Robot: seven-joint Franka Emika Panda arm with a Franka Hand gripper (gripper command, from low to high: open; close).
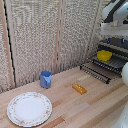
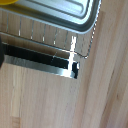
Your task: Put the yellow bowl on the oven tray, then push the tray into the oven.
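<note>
The wooden surface (image 1: 100,100) fills the lower frame. At upper right, the oven (image 1: 116,45) holds the baking sheet (image 1: 107,64), with the yellow dish (image 1: 104,55) on it. The pincer is spread.

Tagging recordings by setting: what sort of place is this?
Probably a mock kitchen counter: a wooden table holding a toaster oven, a floral plate and a blue cup.
</note>
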